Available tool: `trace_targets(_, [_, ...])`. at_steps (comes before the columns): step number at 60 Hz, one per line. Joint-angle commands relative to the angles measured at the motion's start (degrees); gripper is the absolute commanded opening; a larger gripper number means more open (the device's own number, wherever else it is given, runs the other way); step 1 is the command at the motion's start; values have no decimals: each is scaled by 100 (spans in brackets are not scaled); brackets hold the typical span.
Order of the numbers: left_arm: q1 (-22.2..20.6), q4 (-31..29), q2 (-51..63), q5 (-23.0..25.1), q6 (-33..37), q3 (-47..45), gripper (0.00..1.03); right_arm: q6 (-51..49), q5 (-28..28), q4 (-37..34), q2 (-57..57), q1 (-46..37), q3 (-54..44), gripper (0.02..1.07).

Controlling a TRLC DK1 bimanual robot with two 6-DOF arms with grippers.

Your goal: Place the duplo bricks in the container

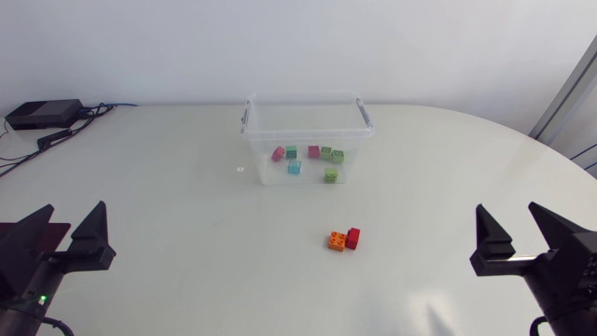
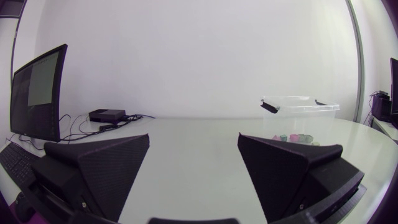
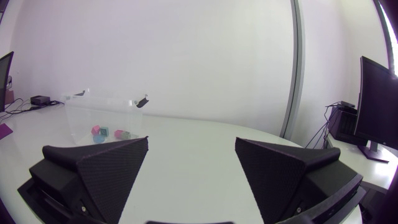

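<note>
A clear plastic container [image 1: 256, 140] stands at the back middle of the table, with several small duplo bricks inside: pink, teal, magenta and green. Two bricks lie together on the table in front of it: an orange brick [image 1: 337, 242] and a red brick [image 1: 354, 237]. My left gripper [image 1: 67, 235] rests open at the front left corner, far from them. My right gripper [image 1: 520, 241] rests open at the front right. The left wrist view has the container [image 2: 305, 112] ahead of the open fingers [image 2: 99, 168]. The right wrist view has the container [image 3: 78, 112] ahead too.
A black box [image 1: 42, 114] with cables lies at the table's back left corner. A small mark [image 1: 240, 169] sits on the table left of the container. The curved table edge runs along the right side.
</note>
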Motion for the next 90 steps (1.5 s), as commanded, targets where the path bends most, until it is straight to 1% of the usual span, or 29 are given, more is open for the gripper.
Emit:
trace_targets(1, [-35,78,-61,-21,37,-110,99,102,-19,-23,-30,13,-99,103])
trace_targets(28, [-88,104,-69,-21,28,-49,99,102,-19,12,-47,40,-99,103])
trace_targets(36, [-97,-89,-61,-21,20,347,98,102,34,-120,-21,-22,94,103])
trace_targets(39, [-132,-159,-52,-21,20,522,96,102,52,-155,-12,-4,217,103])
trace_targets(45, [-334,-265,186,-21,20,909,95,93,60,-146,190,-13,507,103])
trace_targets(50, [-554,-344,722,-21,-60,1384,94,93,60,-120,761,-13,876,103])
trace_targets(60, [-730,-414,2066,-21,-147,2289,94,93,34,-234,2141,-22,1764,103])
trace_targets(66, [-1028,-915,3262,-21,-156,3062,94,5,-19,-498,2818,13,2212,103])
trace_targets(67, [-1081,-994,3438,-21,-156,3159,93,-3,-28,-542,2932,31,2274,103])
trace_targets(70, [-1336,-1267,4114,5,-165,3502,85,-3,-124,-656,3328,48,2485,103])
trace_targets(72, [-1459,-1372,4527,5,-165,3686,83,-3,-230,-735,3591,40,2590,103])
trace_targets(74, [-1485,-1416,4879,22,-165,3810,83,-3,-274,-814,3829,22,2695,103])
trace_targets(79, [-1547,-1627,5775,365,-156,4240,83,5,-414,-999,4453,-4,2871,103])
trace_targets(83, [-1731,-1961,6487,523,72,4697,83,5,-590,-1087,4769,-4,2915,103])
trace_targets(86, [-1819,-2216,6971,849,398,5022,83,5,-827,-1113,4971,-39,2924,103])
trace_targets(87, [-1828,-2233,7006,875,424,5040,83,5,-880,-1113,5033,-48,2933,103])
trace_targets(90, [-1969,-2515,7577,1235,1320,5400,83,5,-1267,-1183,5261,-145,2968,103])
